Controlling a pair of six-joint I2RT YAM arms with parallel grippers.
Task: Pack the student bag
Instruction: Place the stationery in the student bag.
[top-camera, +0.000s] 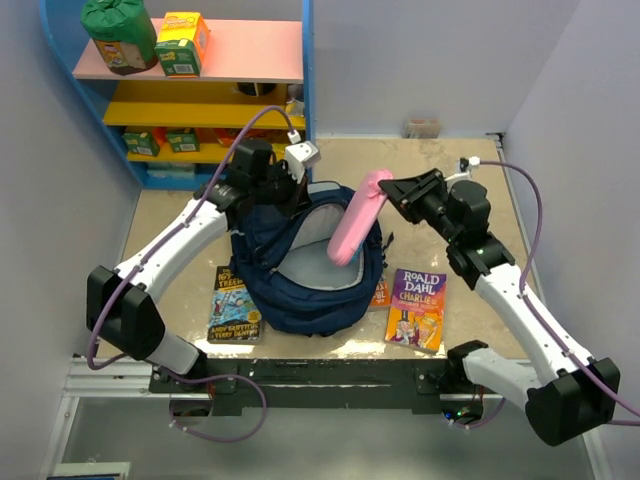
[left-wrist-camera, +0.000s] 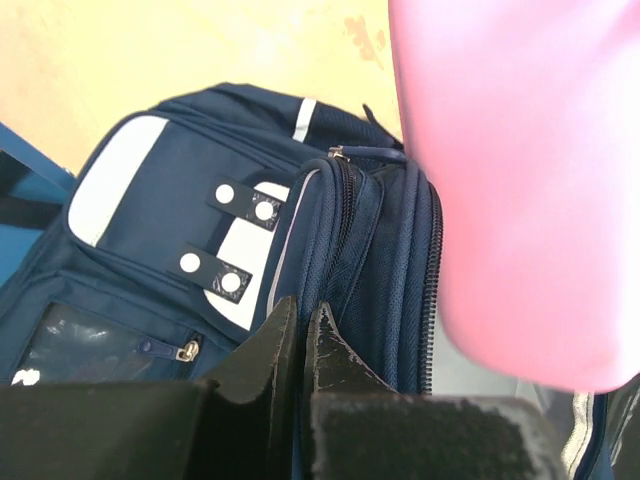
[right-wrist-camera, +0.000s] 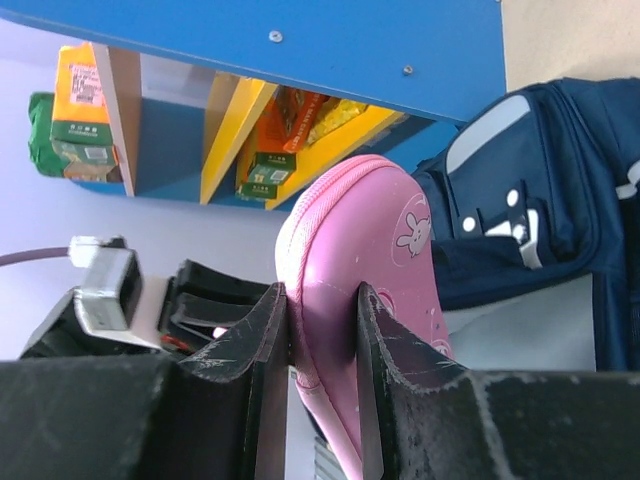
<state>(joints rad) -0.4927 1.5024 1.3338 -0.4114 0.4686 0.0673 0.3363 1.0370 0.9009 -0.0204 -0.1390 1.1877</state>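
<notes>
On the beige tabletop (top-camera: 170, 215) the navy-blue fabric student bag (top-camera: 300, 300) looks limp, best held by its zipped rim, where the left gripper (left-wrist-camera: 300, 318) pinches nearly closed; the right gripper (right-wrist-camera: 322, 305) clamps a soft pink pencil case (right-wrist-camera: 370, 230).

Tan surface (top-camera: 450, 190): Roald Dahl book (top-camera: 417, 308) lies flat, near right. Treehouse book (top-camera: 235, 303) lies flat, near left. Orange book (top-camera: 379, 293) sits just left of the Roald Dahl book, mostly hidden. Pink pencil case (top-camera: 355, 228) is raised and tilted at centre. Blue shelf unit (top-camera: 306, 90), far left, carries a green pouch (top-camera: 119, 33), a yellow-green carton (top-camera: 183, 43) and small green boxes (top-camera: 160, 140).
</notes>
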